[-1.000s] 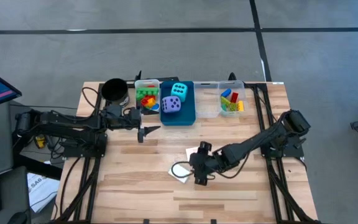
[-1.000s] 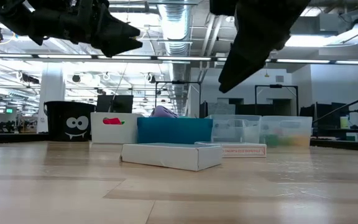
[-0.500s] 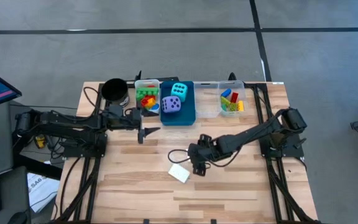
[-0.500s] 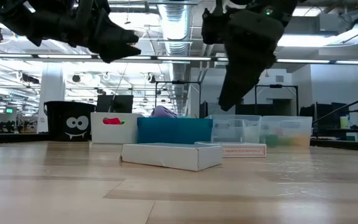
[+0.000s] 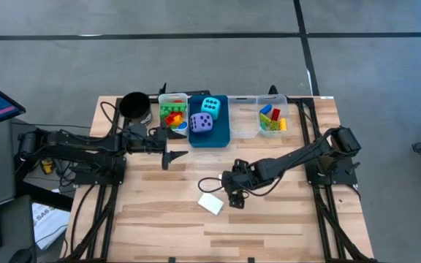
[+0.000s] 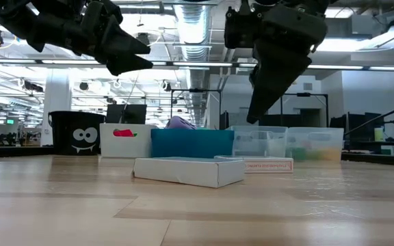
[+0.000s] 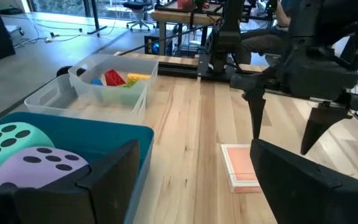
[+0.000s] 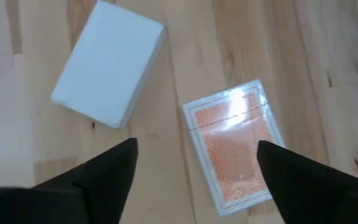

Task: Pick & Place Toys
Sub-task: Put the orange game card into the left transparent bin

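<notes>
Two flat boxes lie on the table: a white one point(image 8: 107, 62) point(image 5: 210, 204) and a deck with an orange patterned face point(image 8: 235, 149) point(image 7: 241, 168). My right gripper point(image 8: 197, 180) point(image 5: 233, 196) hangs open above the table with both boxes below it, touching neither. My left gripper point(image 5: 172, 155) point(image 7: 191, 180) is open and empty in the air, just in front of the blue bin point(image 5: 218, 135). That bin holds a cyan die point(image 5: 211, 104) and a purple die point(image 5: 201, 123). Coloured bricks lie in the white bin point(image 5: 172, 113) and one of the clear bins point(image 5: 272, 118).
A black cup point(image 5: 134, 106) stands at the far left, beside the row of four bins along the far edge. Bare wooden table point(image 5: 269, 226) lies in front of the boxes and to their sides. Cables trail from both arms.
My right gripper has gone slightly toward the table's far edge. It now hangs over the orange deck, and the white box shows uncovered. Both boxes have stayed where they were.
</notes>
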`<act>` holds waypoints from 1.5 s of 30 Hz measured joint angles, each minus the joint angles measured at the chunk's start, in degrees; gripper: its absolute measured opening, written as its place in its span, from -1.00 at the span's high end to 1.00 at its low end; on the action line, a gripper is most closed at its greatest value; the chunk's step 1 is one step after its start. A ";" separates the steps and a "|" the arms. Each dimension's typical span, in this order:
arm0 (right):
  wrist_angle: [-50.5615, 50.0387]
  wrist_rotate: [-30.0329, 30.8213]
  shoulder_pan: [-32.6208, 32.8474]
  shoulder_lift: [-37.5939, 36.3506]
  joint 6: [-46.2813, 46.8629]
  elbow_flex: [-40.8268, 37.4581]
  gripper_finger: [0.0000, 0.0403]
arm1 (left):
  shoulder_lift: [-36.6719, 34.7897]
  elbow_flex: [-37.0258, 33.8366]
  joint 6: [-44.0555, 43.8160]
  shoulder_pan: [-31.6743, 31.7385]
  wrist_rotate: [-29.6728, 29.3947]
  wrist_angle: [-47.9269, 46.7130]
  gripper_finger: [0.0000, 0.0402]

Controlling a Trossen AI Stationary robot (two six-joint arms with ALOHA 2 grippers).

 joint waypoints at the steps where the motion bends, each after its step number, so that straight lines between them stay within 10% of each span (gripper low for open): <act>1: 0.00 -0.01 0.18 0.00 -0.34 0.00 -0.67 | 0.00 0.00 0.00 0.00 0.00 0.00 -0.49; 6: -0.02 0.09 0.89 0.00 -0.89 0.00 -0.95 | 0.00 0.00 -0.01 0.00 -0.02 0.04 -0.49; 28: -3.82 9.03 -2.02 0.00 -0.66 0.00 -0.97 | 0.00 0.00 0.15 0.00 -0.22 0.38 -0.49; 45: 0.86 2.09 -3.17 0.03 -5.80 0.00 -0.96 | 0.00 0.00 0.15 0.02 -0.17 0.02 -0.49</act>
